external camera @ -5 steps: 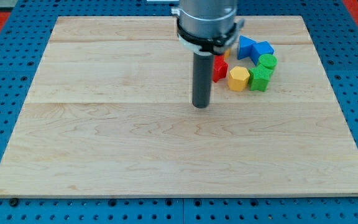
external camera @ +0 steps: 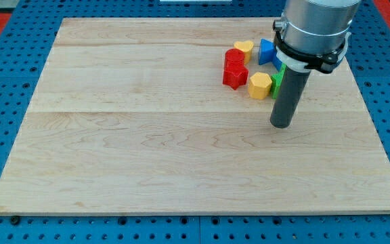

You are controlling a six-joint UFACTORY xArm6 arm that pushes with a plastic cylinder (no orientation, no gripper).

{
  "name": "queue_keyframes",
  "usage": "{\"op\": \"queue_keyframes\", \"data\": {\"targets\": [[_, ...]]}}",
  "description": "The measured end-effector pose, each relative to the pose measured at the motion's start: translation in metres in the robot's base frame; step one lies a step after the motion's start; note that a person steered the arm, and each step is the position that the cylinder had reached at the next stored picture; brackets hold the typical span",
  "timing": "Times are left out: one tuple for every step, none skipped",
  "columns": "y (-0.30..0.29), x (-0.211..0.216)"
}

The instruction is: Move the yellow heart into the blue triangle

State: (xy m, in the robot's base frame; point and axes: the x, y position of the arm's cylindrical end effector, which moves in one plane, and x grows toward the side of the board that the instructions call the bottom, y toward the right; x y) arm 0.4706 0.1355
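The yellow heart lies near the view's top, just left of the blue triangle, with a small gap between them. My tip rests on the board below and to the right of the cluster, well below both blocks. The arm's body hides the right part of the cluster, including part of the blue triangle's right side.
Two red blocks sit below the yellow heart. A yellow hexagon lies right of them. A green block shows partly behind the rod. The wooden board lies on a blue pegboard.
My tip has moved to the view's right, from left of the cluster to below its right side. The arm now uncovers the heart and red blocks and hides the blue and green blocks at right.
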Motion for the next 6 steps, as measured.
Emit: {"op": "queue_keyframes", "data": {"targets": [[0.002,-0.001],[-0.003,-0.003],[-0.063,-0.037],[-0.135,-0.073],[-0.189,-0.114],[-0.183,-0.166]]}}
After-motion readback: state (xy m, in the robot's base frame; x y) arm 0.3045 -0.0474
